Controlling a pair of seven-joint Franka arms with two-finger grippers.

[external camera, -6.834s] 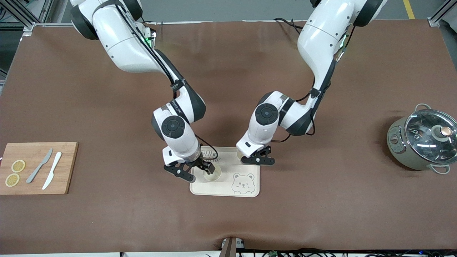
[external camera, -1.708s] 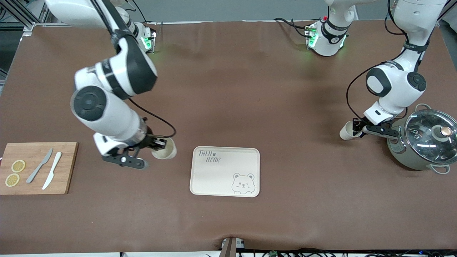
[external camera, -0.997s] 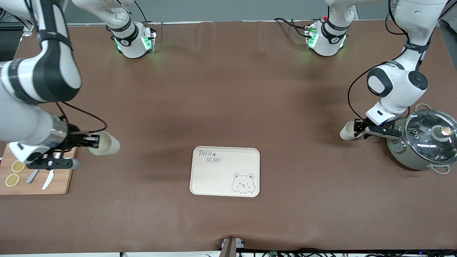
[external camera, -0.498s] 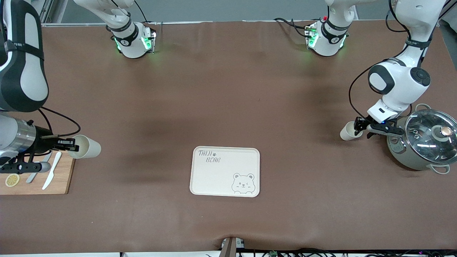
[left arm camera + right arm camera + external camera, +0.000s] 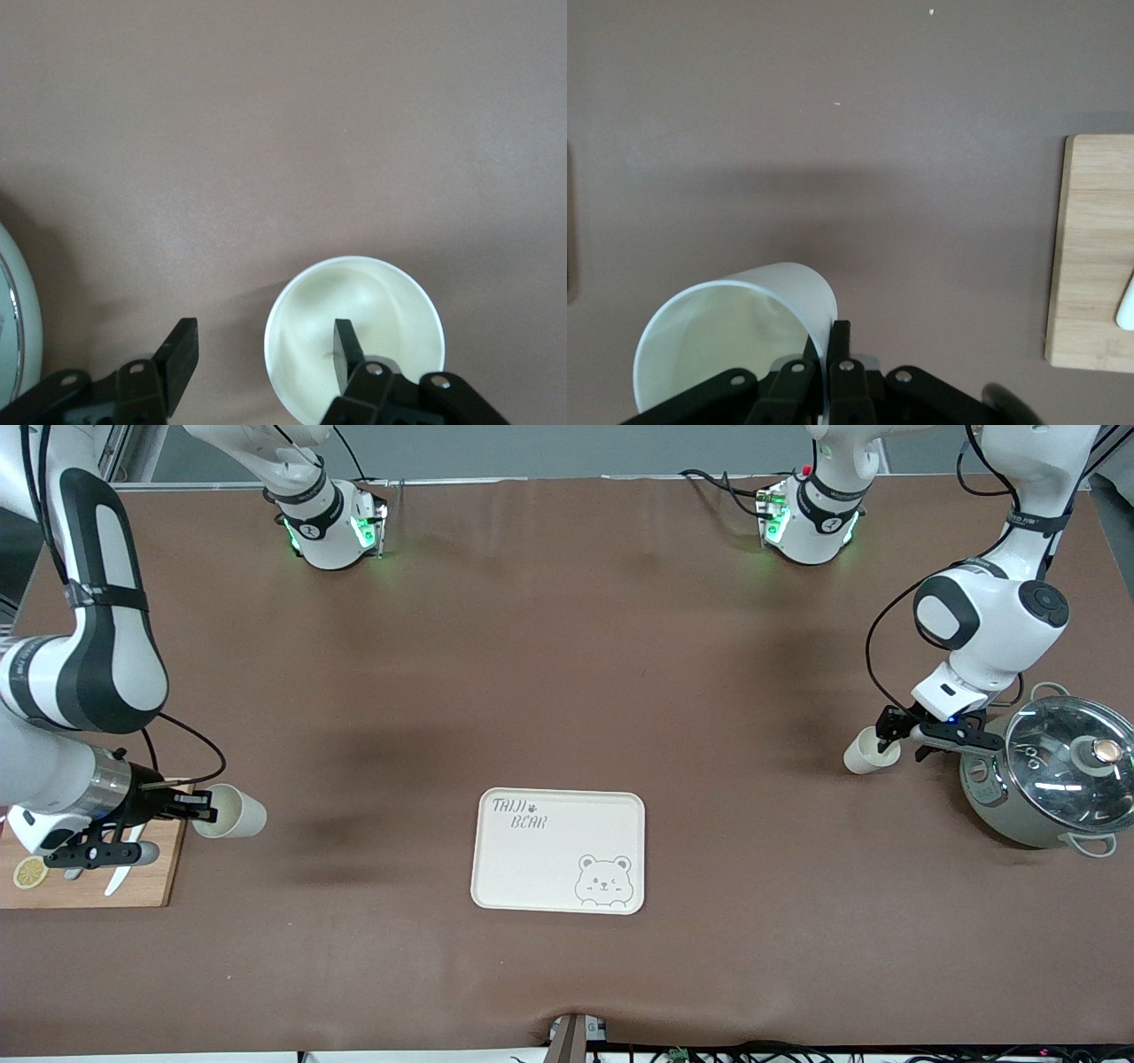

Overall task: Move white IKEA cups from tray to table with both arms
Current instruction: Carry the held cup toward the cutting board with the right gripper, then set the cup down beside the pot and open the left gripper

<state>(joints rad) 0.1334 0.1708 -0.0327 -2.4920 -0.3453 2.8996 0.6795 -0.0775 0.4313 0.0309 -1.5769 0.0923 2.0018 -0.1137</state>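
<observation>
One white cup (image 5: 859, 756) stands upright on the table beside the grey-green pot (image 5: 1050, 779). My left gripper (image 5: 897, 737) is open over it. In the left wrist view one fingertip (image 5: 344, 347) is inside the cup (image 5: 372, 301), and the left gripper (image 5: 261, 354) straddles its wall. My right gripper (image 5: 193, 809) is shut on the rim of the other white cup (image 5: 232, 812). It holds this cup tilted, high over the table beside the cutting board (image 5: 155, 868). The right wrist view shows the right gripper (image 5: 828, 350) pinching that cup's wall (image 5: 735, 328).
The bear tray (image 5: 532, 868) lies bare in the middle, nearer the front camera. The cutting board carries lemon slices (image 5: 29, 872) and knives (image 5: 120, 872) under the right hand; its edge (image 5: 1094, 248) shows in the right wrist view. The pot's rim (image 5: 13, 328) sits close to the left gripper.
My right gripper swung the cup from the tray toward the cutting board, then back slightly and lower. My left hand has risen slightly by the pot after carrying its cup there from the tray and letting go.
</observation>
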